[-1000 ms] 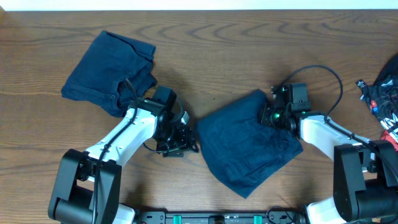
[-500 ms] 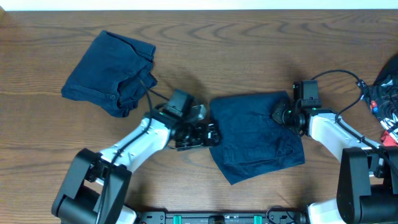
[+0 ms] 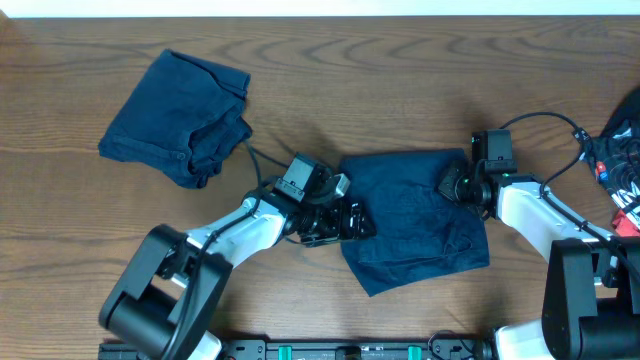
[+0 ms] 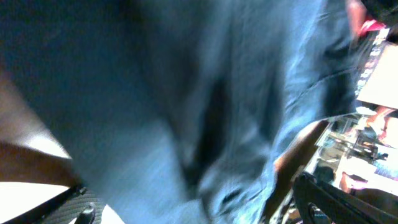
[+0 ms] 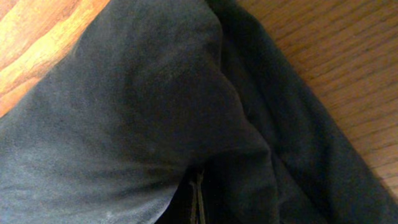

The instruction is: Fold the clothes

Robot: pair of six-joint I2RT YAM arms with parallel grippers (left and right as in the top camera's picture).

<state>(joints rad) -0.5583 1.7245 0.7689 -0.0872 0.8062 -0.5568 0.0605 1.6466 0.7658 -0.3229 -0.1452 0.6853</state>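
Observation:
One pair of navy shorts [image 3: 420, 225] lies spread and rumpled at the table's centre right. My left gripper [image 3: 352, 222] is at its left edge. In the left wrist view the fingers [image 4: 199, 208] stand wide apart with blurred blue fabric [image 4: 155, 93] between them. My right gripper [image 3: 455, 186] sits on the shorts' upper right corner. In the right wrist view dark fabric [image 5: 143, 106] fills the frame and bunches around the closed fingertips [image 5: 198, 202]. A second pair of navy shorts [image 3: 175, 115] lies folded at the far left, away from both grippers.
A dark patterned item with red and white marks [image 3: 620, 150] lies at the table's right edge. The brown wooden table [image 3: 400, 80] shows bare along the back and at the front left. A black cable [image 3: 530, 125] loops behind the right arm.
My left gripper moved right from bare table onto the shorts' left edge. My right gripper drew the upper corner to the right, turning the shorts straighter, then stayed still.

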